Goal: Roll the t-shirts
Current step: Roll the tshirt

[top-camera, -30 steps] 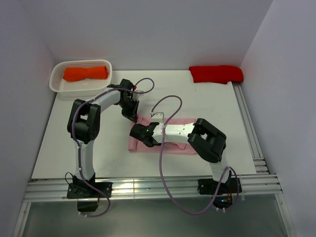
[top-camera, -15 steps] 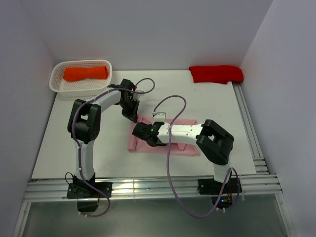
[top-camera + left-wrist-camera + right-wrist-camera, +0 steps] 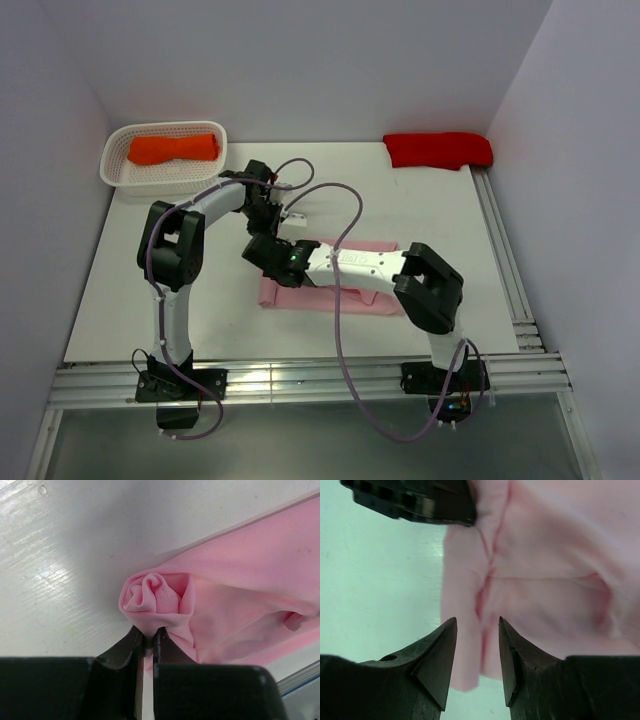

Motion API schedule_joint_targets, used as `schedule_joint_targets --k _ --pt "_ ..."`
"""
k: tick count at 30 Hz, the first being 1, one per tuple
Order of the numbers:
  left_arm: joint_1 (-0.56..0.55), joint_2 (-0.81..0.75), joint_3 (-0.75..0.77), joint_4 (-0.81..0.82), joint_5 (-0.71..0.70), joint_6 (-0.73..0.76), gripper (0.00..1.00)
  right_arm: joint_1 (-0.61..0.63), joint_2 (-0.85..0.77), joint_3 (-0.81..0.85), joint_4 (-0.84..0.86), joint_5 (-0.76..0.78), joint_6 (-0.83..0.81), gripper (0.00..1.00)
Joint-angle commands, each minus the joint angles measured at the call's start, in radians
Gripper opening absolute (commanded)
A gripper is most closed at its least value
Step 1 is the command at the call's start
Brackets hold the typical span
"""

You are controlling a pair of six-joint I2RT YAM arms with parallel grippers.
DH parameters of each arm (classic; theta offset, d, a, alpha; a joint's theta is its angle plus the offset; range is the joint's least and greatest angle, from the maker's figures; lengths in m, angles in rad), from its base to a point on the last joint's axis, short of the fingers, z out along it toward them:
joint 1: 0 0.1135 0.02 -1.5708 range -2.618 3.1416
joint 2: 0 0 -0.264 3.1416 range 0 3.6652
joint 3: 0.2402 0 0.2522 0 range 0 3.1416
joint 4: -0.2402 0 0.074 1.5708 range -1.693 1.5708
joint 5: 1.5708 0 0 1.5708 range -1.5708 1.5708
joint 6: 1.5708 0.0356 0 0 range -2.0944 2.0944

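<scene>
The light pink t-shirt [image 3: 300,298] lies folded into a long strip mid-table, with its left end rolled into a small coil [image 3: 156,599]. My left gripper [image 3: 268,233] [image 3: 148,634] is shut on the cloth at the coil's lower edge. Just above the strip's left end hovers my right gripper [image 3: 262,251] [image 3: 477,622], open, the pink cloth [image 3: 545,580] showing below and between its fingers without being pinched. The left gripper's black body [image 3: 420,500] fills the top left of the right wrist view. An orange t-shirt [image 3: 172,148] and a red t-shirt [image 3: 438,150] lie at the back.
A white basket [image 3: 112,170] at the back left holds the orange bundle. The red bundle rests on the table at the back right. Metal rails [image 3: 505,260] run along the right and near edges. Purple cables loop over the right arm.
My right gripper has opened, letting go of the pink cloth, and swung left and back to the strip's left end beside the left gripper. The left gripper has kept still.
</scene>
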Motion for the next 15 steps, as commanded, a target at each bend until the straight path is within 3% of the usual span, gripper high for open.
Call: schedule_joint_targets --k 1,15 --pt "-0.006 0.060 -0.014 0.019 -0.134 0.013 0.00 0.004 0.071 0.081 0.070 0.012 -0.019 0.46" --pt "-0.012 0.065 -0.003 0.013 -0.130 0.011 0.00 0.004 0.262 0.275 -0.016 0.029 -0.010 0.46"
